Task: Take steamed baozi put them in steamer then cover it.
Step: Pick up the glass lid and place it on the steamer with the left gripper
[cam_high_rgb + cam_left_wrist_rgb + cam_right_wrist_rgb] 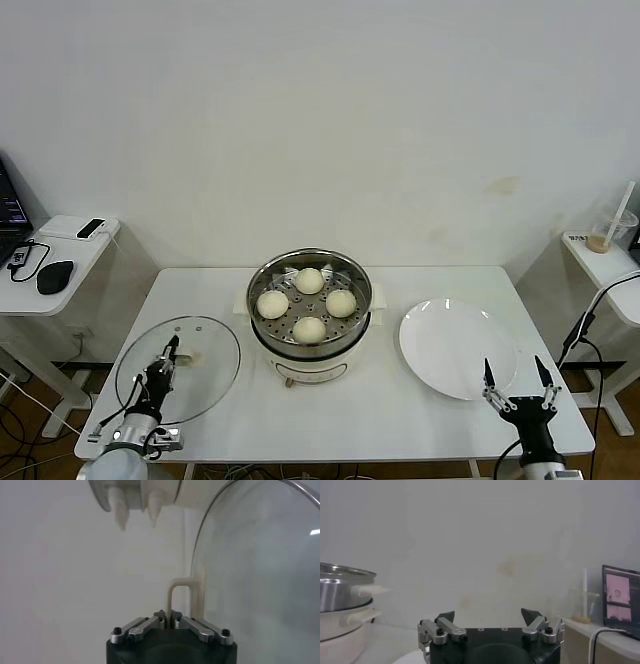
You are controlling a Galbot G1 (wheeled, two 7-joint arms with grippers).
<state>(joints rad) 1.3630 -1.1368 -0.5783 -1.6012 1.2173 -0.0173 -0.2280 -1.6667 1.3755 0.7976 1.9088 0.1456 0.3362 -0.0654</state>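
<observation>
Right end effector (491, 617) spread wide, steamer (340, 607) beside, monitor (621, 600) beyond

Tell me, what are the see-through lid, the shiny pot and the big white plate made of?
The lid looks like clear glass with a thin metal rim: the table shows through it. Its cream handle, pinched by the left gripper, is probably plastic. The pot looks like polished steel, bright and mirror-like, on a cream base that seems plastic. The plate looks glossy, maybe ceramic, though I can't be sure.
</observation>
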